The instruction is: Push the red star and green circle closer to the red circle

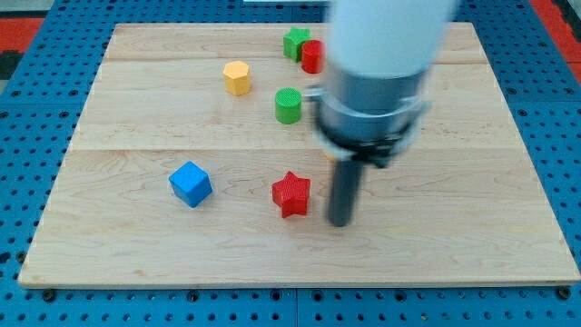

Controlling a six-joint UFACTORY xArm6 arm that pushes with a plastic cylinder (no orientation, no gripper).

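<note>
The red star (291, 193) lies on the wooden board a little below its middle. The green circle (288, 105) stands above it, in the upper middle. The red circle (312, 56) is near the top edge, partly hidden by the arm and touching a green block (295, 42) whose shape I cannot make out. My tip (340, 221) is down on the board just right of the red star, with a small gap between them.
A yellow hexagon (237, 77) sits at the upper left of the middle. A blue cube (190, 183) lies left of the red star. The arm's large body (377, 73) hides the board's upper right middle. The board (136, 245) ends on a blue pegboard.
</note>
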